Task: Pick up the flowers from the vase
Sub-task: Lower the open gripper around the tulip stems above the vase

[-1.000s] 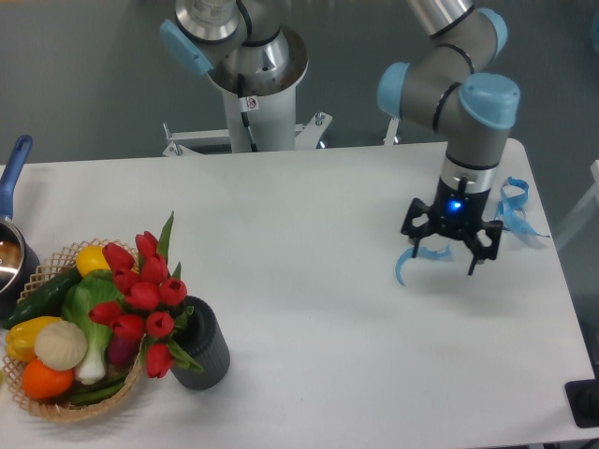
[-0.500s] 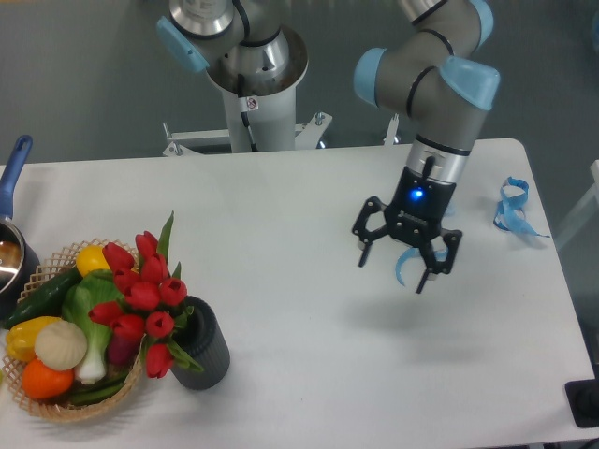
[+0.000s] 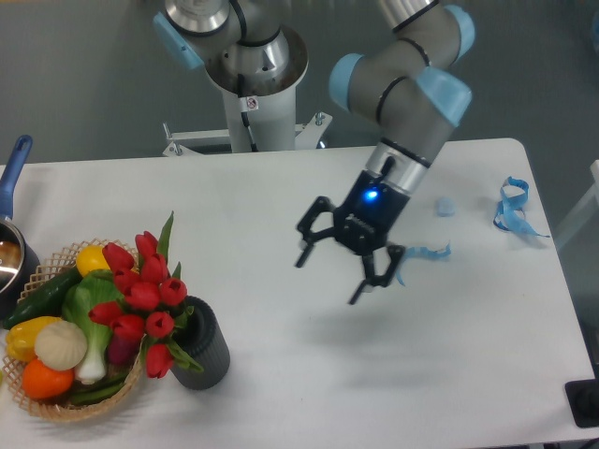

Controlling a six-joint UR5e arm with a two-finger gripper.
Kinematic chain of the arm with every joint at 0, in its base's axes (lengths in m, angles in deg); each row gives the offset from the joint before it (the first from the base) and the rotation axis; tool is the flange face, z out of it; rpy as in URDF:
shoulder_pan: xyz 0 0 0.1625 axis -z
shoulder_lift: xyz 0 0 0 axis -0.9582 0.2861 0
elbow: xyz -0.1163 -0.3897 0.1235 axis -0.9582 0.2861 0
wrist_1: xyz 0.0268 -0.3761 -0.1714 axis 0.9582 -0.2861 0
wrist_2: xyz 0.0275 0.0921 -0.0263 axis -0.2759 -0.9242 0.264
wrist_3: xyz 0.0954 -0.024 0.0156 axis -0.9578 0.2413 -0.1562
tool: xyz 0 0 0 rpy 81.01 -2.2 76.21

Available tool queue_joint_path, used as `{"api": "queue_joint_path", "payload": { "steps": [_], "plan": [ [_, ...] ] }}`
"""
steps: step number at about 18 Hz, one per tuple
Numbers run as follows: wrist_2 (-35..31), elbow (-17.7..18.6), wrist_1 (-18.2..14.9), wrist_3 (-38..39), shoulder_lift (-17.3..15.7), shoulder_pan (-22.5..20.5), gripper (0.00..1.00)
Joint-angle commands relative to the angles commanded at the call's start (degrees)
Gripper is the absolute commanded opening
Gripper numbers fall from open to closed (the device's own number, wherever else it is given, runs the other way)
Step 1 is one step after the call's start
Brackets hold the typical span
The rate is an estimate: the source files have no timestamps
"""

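You're in the approach step: claw point(image 3: 328, 272) spread, empty, well right of the vase point(image 3: 203, 343). Flowers point(image 3: 140, 297) sit in the vase. Next, reach in to the blooms from the right.

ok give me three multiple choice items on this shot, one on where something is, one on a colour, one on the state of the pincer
1. Where does the vase stand?
A. right beside the wicker basket
B. at the table's right edge
C. under the pincer

2. What colour are the flowers?
A. yellow
B. red
C. white

3. How is the pincer?
A. shut on the flowers
B. shut on a ribbon
C. open, holding nothing

Answers: 1 A, the vase sits at the front left against the basket. 2 B, the tulip heads are red with green leaves. 3 C, its fingers are spread in the air over bare table, far from the flowers.
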Motion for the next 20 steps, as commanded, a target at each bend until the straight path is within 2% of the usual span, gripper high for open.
{"api": "queue_joint_path", "payload": {
  "steps": [10,13,17,20],
  "plan": [
    [0.97,-0.44,0.17,-1.40,0.17,6.24,1.00],
    [1.15,-1.49,0.26,-2.11,1.40,7.65,1.00],
    [1.15,-3.77,0.44,-2.11,4.65,10.37,1.00],
    [1.50,-3.87,0.44,-2.11,5.18,11.52,1.00]
  ]
}}
